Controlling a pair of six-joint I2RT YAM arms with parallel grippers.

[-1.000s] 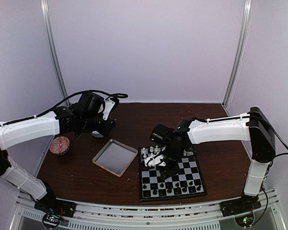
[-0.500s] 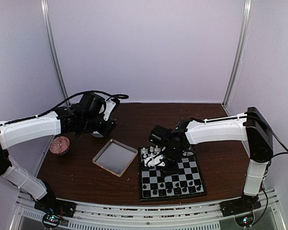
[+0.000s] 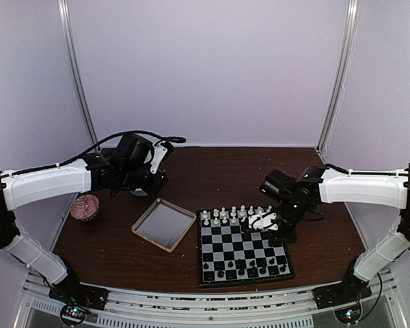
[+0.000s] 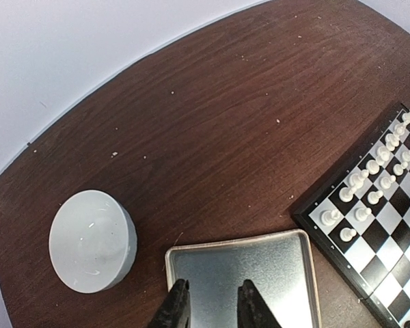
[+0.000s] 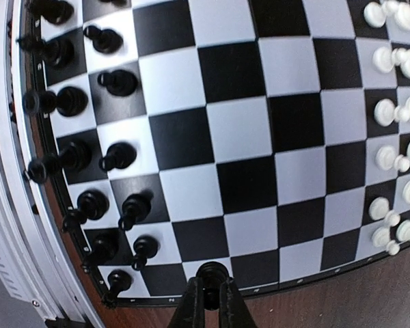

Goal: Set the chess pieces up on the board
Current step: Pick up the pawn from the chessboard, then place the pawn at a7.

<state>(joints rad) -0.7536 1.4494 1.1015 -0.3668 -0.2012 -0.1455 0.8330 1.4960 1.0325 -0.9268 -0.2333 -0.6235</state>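
Top: board (image 3: 242, 244) near-right on tabletop (image 3: 212, 171). White pieces (image 3: 223, 213) line far two rows, black pieces (image 3: 240, 264) near two; setup looks nearly done.
Left wrist: left fingers (image 4: 178, 309) slightly apart, empty, above tray (image 4: 260, 280).
Right wrist: right fingers (image 5: 191, 311) shut at board's side edge; you cannot tell if dark knob at tips is piece.

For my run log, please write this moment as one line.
left hand: open, empty | right hand: shut on black piece, at board edge
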